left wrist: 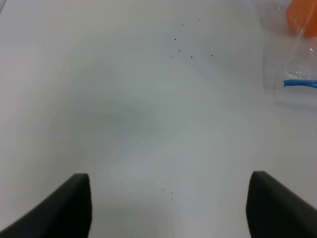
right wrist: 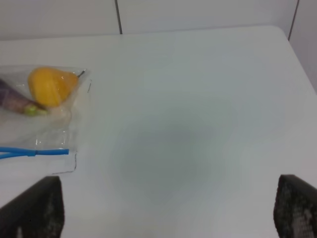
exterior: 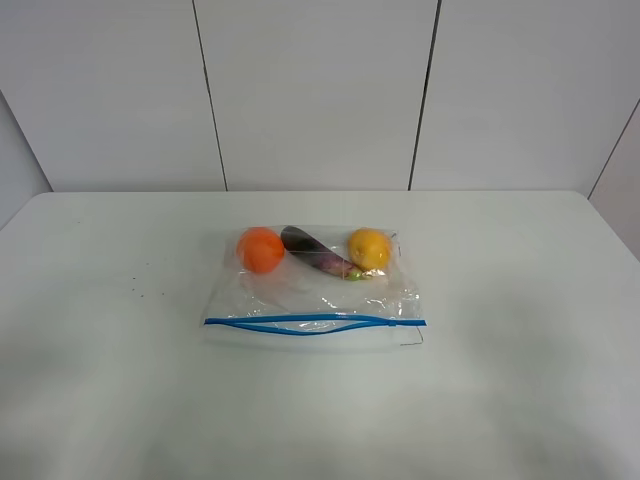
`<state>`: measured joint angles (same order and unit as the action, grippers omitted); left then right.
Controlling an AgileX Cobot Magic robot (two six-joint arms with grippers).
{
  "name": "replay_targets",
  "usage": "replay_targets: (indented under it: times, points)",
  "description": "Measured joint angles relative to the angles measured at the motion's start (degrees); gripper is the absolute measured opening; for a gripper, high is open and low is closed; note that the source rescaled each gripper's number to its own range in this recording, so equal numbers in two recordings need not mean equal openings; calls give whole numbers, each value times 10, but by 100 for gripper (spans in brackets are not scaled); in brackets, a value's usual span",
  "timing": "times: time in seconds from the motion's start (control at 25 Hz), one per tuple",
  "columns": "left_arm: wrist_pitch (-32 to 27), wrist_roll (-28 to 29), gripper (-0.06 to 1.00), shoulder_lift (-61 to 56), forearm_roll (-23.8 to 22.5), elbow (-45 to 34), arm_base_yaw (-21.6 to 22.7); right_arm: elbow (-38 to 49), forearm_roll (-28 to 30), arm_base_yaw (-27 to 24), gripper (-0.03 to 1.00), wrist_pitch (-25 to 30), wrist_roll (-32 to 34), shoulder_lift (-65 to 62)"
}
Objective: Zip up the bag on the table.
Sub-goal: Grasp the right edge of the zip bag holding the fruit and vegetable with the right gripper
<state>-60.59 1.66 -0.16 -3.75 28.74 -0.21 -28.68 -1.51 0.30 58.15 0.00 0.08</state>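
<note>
Whole bag [exterior: 315, 285] lies flat at centre frame on counter [exterior: 520, 390] in high view; only wrist views catch left gripper [left wrist: 169, 198] and right gripper [right wrist: 169, 201], both spread wide, each near a bag corner.

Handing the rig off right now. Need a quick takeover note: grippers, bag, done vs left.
Left gripper: open, empty, over the table off the bag's left end.
Right gripper: open, empty, off the bag's right end.
Bag: flat mid-table, blue zip strip along the edge nearest the high camera; orange, eggplant and yellow fruit inside, at the far side.
Done: nothing yet; the strip's two tracks look parted in the middle.
Left: hold the bag, press the zip shut end to end.
</note>
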Motion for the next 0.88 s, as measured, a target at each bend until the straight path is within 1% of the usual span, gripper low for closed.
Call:
replay_targets:
  times: [0.36, 0.48, 0.64, 0.88]
  points:
    - [0, 0, 100, 0, 0, 0, 0, -1, 2, 0, 93, 0, 0, 2]
    - [0, 0, 100, 0, 0, 0, 0, -19, -3, 0, 92, -2, 0, 39]
    - [0, 0, 100, 0, 0, 0, 0, -73, -17, 0, 92, -15, 0, 161]
    - [0, 0, 100, 0, 0, 0, 0, -168, -38, 0, 91, -22, 0, 409]
